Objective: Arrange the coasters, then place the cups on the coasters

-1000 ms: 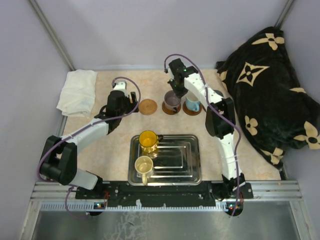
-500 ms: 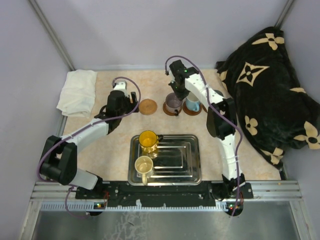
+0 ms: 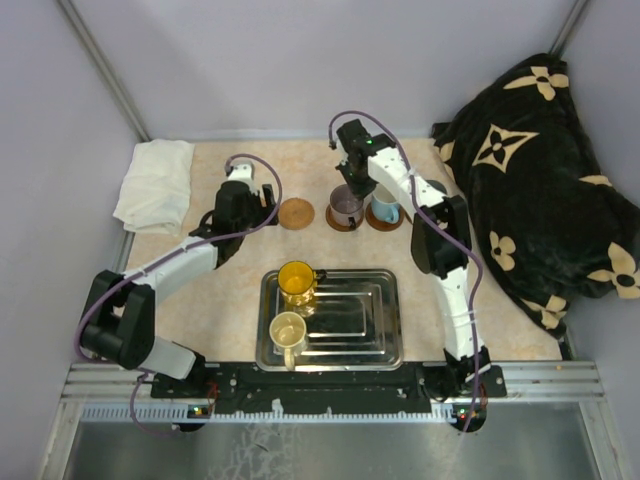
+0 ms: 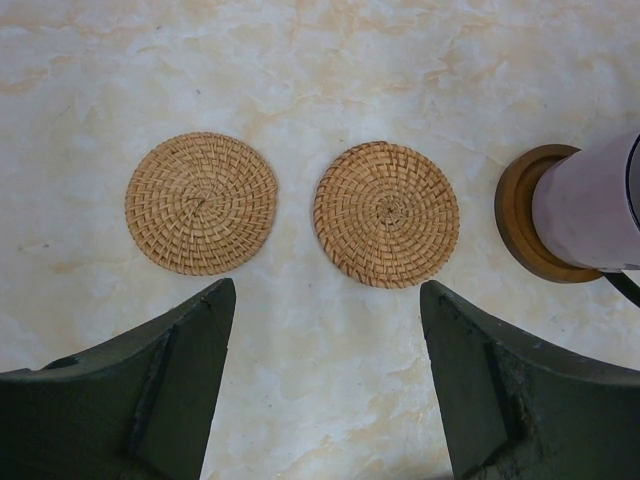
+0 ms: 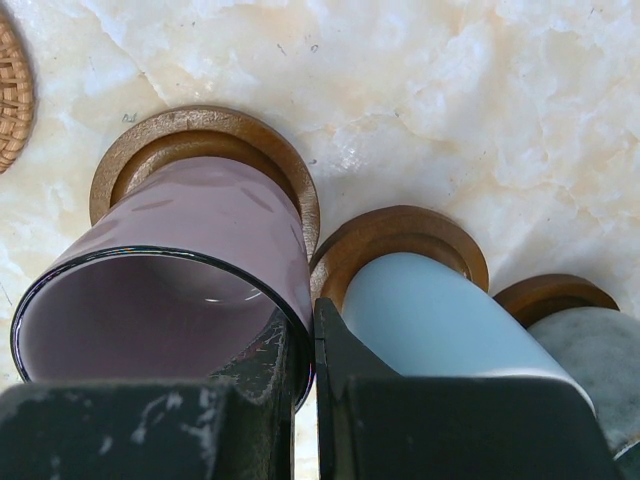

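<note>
I count five coasters. Two are woven: the left woven coaster (image 4: 201, 203) and the right woven coaster (image 4: 386, 214). Three are wooden: the first wooden coaster (image 5: 200, 125), the middle wooden coaster (image 5: 400, 225) and the last wooden coaster (image 5: 550, 292). I count five mugs: purple mug (image 5: 200, 220), pale blue mug (image 5: 440, 310), grey mug (image 5: 590, 350), yellow mug (image 3: 296, 279), cream mug (image 3: 288, 330). There is one steel tray (image 3: 370, 330), one white towel (image 3: 157, 183) and one black blanket (image 3: 540, 170).

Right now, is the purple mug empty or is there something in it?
Empty, as far as shown: the right wrist view looks into the purple mug and shows only its bare glossy inside.
</note>
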You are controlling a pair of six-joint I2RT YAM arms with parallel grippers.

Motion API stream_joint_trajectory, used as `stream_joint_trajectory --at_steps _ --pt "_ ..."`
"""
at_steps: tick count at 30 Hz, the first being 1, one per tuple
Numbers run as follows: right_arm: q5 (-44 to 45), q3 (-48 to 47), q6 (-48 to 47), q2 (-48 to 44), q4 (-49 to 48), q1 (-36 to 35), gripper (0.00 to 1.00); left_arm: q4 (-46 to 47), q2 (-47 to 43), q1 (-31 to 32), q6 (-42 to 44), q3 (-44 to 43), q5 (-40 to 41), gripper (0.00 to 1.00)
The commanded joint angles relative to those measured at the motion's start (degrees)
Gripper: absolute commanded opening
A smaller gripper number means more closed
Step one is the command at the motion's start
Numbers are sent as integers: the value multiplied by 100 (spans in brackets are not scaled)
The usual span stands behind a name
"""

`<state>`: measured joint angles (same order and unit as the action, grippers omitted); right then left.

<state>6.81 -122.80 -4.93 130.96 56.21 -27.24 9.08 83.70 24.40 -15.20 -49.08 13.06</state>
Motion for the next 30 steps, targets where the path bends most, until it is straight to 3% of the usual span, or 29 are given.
stream_joint_trajectory --at_steps 1,13,30 --pt "142 -304 -11 260 -267 -62 0 139 85 19 -35 -194 -61 81" --pt "341 -592 -48 464 -545 -79 0 155 116 14 -22 -222 -85 81" --pt "545 174 -63 143 -317 -105 0 166 145 15 76 -231 -14 81"
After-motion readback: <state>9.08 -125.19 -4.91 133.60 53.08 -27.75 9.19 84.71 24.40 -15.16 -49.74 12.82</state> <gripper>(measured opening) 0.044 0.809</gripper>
